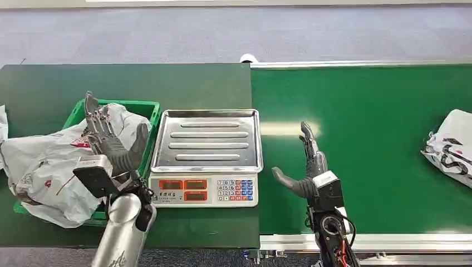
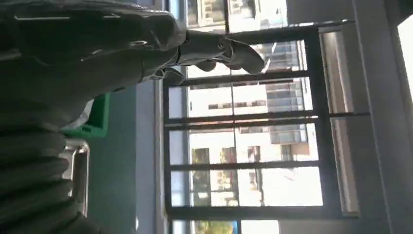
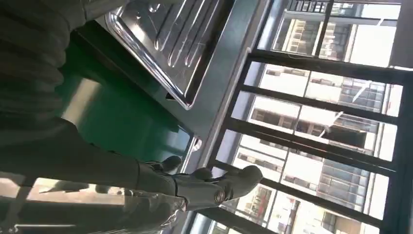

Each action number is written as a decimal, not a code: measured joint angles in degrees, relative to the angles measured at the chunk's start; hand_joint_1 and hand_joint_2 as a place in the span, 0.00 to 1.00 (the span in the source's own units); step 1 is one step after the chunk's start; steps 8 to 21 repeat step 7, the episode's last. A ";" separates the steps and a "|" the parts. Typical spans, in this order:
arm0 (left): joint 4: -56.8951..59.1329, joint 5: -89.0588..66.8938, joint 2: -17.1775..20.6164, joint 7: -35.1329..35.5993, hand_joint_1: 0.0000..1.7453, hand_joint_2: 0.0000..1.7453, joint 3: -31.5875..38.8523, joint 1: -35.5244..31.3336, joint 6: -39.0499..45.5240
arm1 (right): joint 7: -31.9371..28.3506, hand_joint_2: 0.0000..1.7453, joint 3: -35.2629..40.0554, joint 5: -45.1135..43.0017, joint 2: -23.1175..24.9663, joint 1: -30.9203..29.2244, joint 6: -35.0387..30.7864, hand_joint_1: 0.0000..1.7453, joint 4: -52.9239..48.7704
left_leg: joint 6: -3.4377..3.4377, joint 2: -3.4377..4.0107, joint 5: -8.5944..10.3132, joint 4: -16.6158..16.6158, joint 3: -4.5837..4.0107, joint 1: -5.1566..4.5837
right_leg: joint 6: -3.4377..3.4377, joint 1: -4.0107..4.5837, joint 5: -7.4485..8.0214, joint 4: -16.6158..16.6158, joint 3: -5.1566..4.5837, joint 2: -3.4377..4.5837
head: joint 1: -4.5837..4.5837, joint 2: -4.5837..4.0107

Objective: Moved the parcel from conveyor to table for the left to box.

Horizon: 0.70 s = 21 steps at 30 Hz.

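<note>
Left hand point(image 1: 114, 146): raised with fingers spread, holding nothing, above the green bin point(image 1: 146, 109).
Bagged parcels point(image 1: 47, 167): heaped in that bin, under and beside the left hand.
Scale point(image 1: 206, 158): on the tabletop point(image 1: 200, 83), between both hands.
Right hand point(image 1: 307, 167): open, empty, over the conveyor point(image 1: 378, 144).
Parcel point(image 1: 452, 147): on the conveyor, well right of the right hand.

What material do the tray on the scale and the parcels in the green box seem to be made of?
The tray looks like polished metal, probably stainless steel: silver, reflective, with pressed ribs. The parcels look like thin grey-white plastic film bags, creased and slightly glossy. The green box seems to be rigid moulded plastic.
</note>
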 measured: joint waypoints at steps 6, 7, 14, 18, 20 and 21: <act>0.51 5.73 -0.24 5.05 0.00 1.00 -4.79 0.52 -15.21 | -1.60 1.00 0.35 -4.82 0.02 -1.16 0.00 0.00 0.37 | 0.00 0.01 0.00 0.00 0.01 0.00 | 0.00 0.00 0.00 0.00 0.00 0.00 | 0.00 0.00; 1.34 4.81 -0.24 5.58 0.00 1.00 -5.60 0.52 -16.87 | -1.58 1.00 0.39 -5.91 0.02 -1.32 0.35 0.00 0.37 | 0.00 0.01 0.00 0.00 0.01 0.00 | 0.00 0.00 0.00 0.00 0.00 0.01 | 0.02 0.00; 1.34 4.81 -0.24 5.58 0.00 1.00 -5.60 0.52 -16.87 | -1.58 1.00 0.39 -5.91 0.02 -1.32 0.35 0.00 0.37 | 0.00 0.01 0.00 0.00 0.01 0.00 | 0.00 0.00 0.00 0.00 0.00 0.01 | 0.02 0.00; 1.34 4.81 -0.24 5.58 0.00 1.00 -5.60 0.52 -16.87 | -1.58 1.00 0.39 -5.91 0.02 -1.32 0.35 0.00 0.37 | 0.00 0.01 0.00 0.00 0.01 0.00 | 0.00 0.00 0.00 0.00 0.00 0.01 | 0.02 0.00; 1.34 4.81 -0.24 5.58 0.00 1.00 -5.60 0.52 -16.87 | -1.58 1.00 0.39 -5.91 0.02 -1.32 0.35 0.00 0.37 | 0.00 0.01 0.00 0.00 0.01 0.00 | 0.00 0.00 0.00 0.00 0.00 0.01 | 0.02 0.00; 1.34 4.81 -0.24 5.58 0.00 1.00 -5.60 0.52 -16.87 | -1.58 1.00 0.39 -5.91 0.02 -1.32 0.35 0.00 0.37 | 0.00 0.01 0.00 0.00 0.01 0.00 | 0.00 0.00 0.00 0.00 0.00 0.01 | 0.02 0.00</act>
